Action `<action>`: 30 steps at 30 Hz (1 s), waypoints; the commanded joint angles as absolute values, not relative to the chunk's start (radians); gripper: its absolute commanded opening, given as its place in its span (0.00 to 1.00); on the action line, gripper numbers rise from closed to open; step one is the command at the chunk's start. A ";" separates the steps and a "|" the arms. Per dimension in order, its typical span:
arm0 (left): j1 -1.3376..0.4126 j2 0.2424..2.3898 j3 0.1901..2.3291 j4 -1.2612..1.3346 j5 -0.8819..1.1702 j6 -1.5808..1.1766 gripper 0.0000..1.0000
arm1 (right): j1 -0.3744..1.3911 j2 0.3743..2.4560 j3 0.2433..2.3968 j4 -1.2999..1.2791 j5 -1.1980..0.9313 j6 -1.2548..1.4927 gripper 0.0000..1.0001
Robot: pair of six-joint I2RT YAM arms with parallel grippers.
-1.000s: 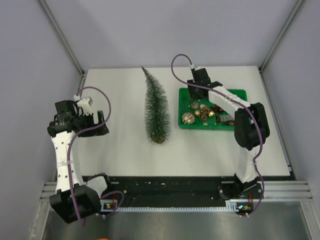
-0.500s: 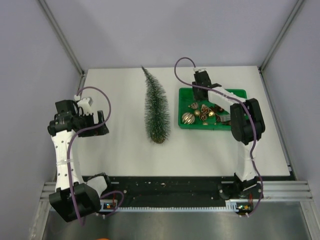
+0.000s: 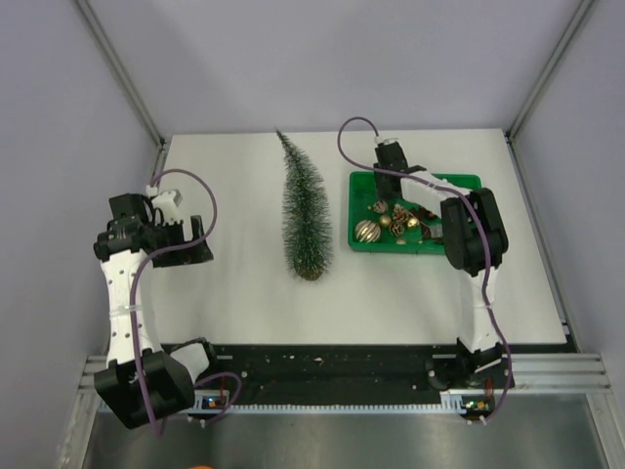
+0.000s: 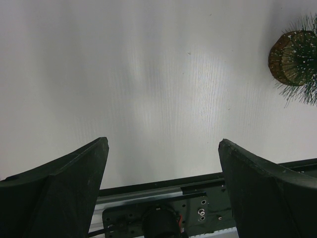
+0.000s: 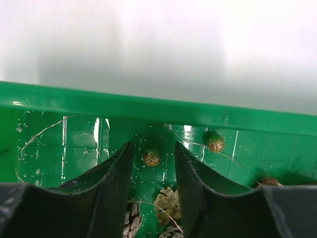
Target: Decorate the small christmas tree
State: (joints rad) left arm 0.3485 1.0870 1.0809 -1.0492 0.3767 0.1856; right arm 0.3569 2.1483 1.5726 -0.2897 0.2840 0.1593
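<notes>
Right gripper (image 5: 153,145): two dark fingers (image 5: 111,188) a narrow gap apart, pinching nothing that can be seen, tips lowered inside the green tray (image 5: 148,104) near its far wall
- small glittery ball (image 5: 151,157): on the tray floor, in line with the gap, just past the fingertips; contact with either finger cannot be told
- second small ball (image 5: 215,142): to the right of the first, near the far wall, apart from the fingers
- pale pine cone (image 5: 167,201): seen low in the gap between the fingers
- thin wire (image 5: 44,131): looping over the tray floor on the left

Tray contents, top view: ribbed gold bauble (image 3: 366,232) at the near left corner; cluster of gold and brown cones (image 3: 398,215) beside it; the rest is hidden under the right arm

Small christmas tree (image 3: 306,210): dark green bristly cone on a round brown base (image 3: 310,272), standing on the white table (image 3: 225,176) between the two arms, just left of the tray and not touching it; the base also shows at the upper right corner of the left wrist view

Left gripper (image 4: 163,143): fingers spread wide, empty, held above bare table well to the left of the tree, with the black rail (image 4: 163,218) of the near table edge below it
</notes>
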 commanded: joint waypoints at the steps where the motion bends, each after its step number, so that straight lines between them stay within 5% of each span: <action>1: 0.354 1.088 1.120 -1.040 0.387 0.192 0.99 | 0.356 2.163 1.612 -0.252 0.305 0.166 0.38; 5: 0.354 1.089 1.118 -1.043 0.391 0.192 0.99 | 0.356 2.134 1.597 -0.219 0.310 0.167 0.27; 10: 0.353 1.083 1.120 -1.046 0.393 0.192 0.99 | 0.356 2.103 1.595 -0.206 0.339 0.169 0.00; 25: 0.354 1.032 1.109 -1.058 0.400 0.196 0.99 | 0.354 1.841 1.534 -0.216 0.380 0.199 0.00; 26: 0.354 1.029 1.105 -1.058 0.402 0.198 0.99 | 0.356 1.820 1.531 -0.230 0.388 0.213 0.03; 30: 0.354 1.025 1.103 -1.061 0.406 0.199 0.99 | 0.356 1.732 1.528 -0.353 0.458 0.297 0.53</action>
State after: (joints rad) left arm 0.3485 1.0496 1.0809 -1.0569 0.3809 0.1860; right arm 0.3569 1.8465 1.5318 -0.2607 0.3737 0.2134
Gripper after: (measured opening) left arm 0.987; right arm 0.353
